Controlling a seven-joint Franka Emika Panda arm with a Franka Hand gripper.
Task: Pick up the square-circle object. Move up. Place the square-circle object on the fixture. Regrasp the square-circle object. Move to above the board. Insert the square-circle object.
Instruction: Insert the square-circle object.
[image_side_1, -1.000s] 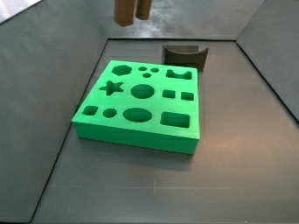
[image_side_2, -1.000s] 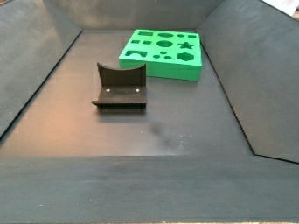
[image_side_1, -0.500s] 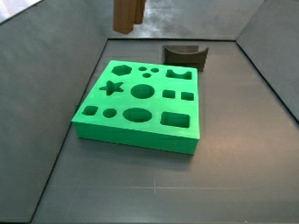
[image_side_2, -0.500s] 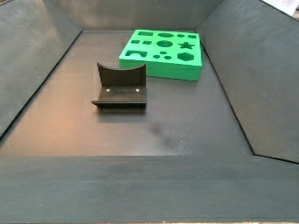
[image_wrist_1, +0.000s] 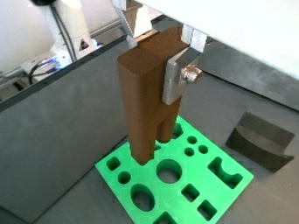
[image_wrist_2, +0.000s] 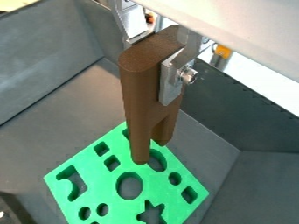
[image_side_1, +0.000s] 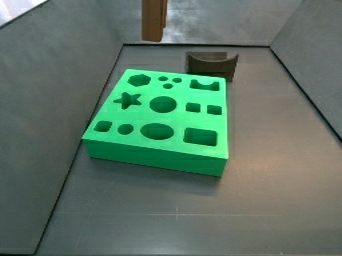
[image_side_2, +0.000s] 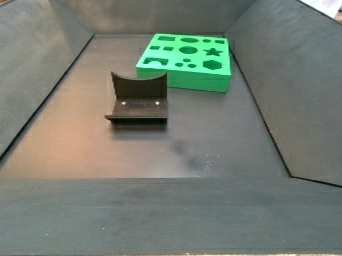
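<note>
Wrist views: gripper (image_wrist_1: 176, 54) clamps the brown peg (image_wrist_1: 149, 96), hanging upright above the green board (image_wrist_1: 176, 179). Side view: peg (image_side_1: 155, 20) hangs at the frame's top edge; fixture (image_side_1: 211, 64) empty, insertion next.

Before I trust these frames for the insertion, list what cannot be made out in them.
- Gripper: above the top edge in both side views; seen only in the wrist views.
- Square-circle object: in a side view only its lower end shows; absent from the other.
- Board: holes behind the peg are hidden in both wrist views.
- Fixture: cut by the frame corner in a wrist view.
</note>
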